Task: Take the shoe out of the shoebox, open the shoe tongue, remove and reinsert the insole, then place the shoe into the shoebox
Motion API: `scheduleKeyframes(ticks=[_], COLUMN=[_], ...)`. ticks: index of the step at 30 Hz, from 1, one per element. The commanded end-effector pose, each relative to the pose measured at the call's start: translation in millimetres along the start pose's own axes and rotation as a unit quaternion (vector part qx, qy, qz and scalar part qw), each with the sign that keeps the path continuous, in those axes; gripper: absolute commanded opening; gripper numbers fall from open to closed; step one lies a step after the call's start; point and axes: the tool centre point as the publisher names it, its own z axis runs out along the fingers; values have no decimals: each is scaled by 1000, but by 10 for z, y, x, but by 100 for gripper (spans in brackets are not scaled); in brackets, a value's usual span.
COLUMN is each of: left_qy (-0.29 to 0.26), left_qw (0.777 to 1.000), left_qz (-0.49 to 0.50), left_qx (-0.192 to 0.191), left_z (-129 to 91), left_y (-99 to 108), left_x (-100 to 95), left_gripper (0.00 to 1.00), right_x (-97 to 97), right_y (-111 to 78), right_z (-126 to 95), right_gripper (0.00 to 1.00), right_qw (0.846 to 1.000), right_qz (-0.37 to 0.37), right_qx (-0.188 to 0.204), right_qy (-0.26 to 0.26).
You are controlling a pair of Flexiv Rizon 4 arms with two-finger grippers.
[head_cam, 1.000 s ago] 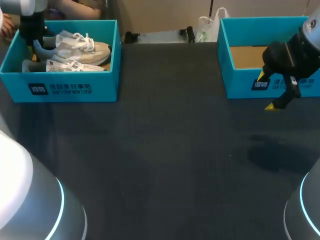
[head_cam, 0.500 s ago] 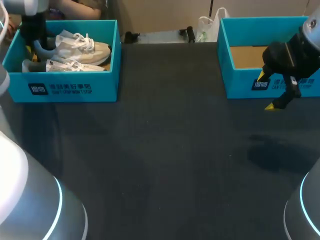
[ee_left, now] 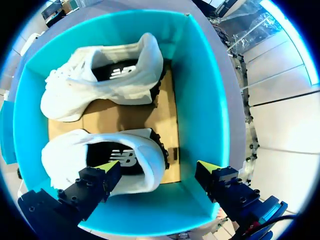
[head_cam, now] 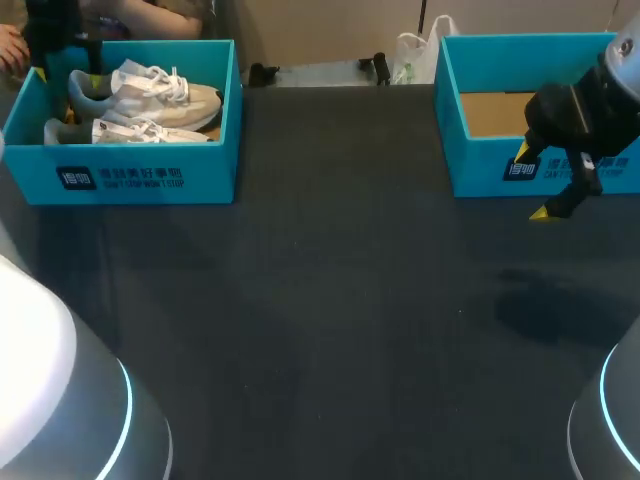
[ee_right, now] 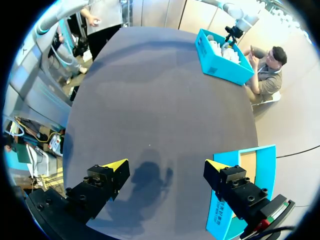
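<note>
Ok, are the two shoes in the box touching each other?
Apart. The left wrist view shows a strip of bare box floor between the nearer shoe and the farther shoe.

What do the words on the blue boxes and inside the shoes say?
Front of the left shoebox: two lines of dark print, too small and blurred to read.
Front of the right shoebox: dark print, partly hidden by the right gripper, unreadable.
Near shoe's insole: a white logo mark, no readable words; likewise the far shoe.

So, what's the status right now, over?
Left jaws open, above the shoebox. Right jaws open, over table by the other box. Both shoes lie inside. Nothing blocking.
</note>
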Motion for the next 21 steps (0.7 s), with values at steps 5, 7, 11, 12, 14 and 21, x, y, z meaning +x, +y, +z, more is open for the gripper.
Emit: scheduleKeyframes(ticks=[5, 7, 11, 12, 14, 21], left_qy=[-13, -13, -13, -13, -13, -13], left_qw=[1000, 1000, 1000, 1000, 1000, 1000], left_qz=[-1, -1, -1, -1, -1, -1], left_qx=[-14, -14, -14, -14, -14, -14], left_z=[-486, -486, -486, -486, -486, -486], left_y=[-489, -489, -489, -489, -489, -489], left_x=[22, 22, 22, 22, 22, 22], left_gripper=[100, 100, 100, 100, 100, 100], right_x=[-1, -1, -1, -1, -1, -1], right_y=[0, 0, 0, 0, 0, 0], right_z=[8, 8, 8, 8, 8, 8], right_gripper=[100, 100, 100, 100, 100, 100], right_qw=[1000, 1000, 1000, 1000, 1000, 1000], right_qz=[0, 0, 0, 0, 0, 0], right_qx=[1, 1, 1, 1, 1, 1], right_qy=[0, 0, 0, 0, 0, 0])
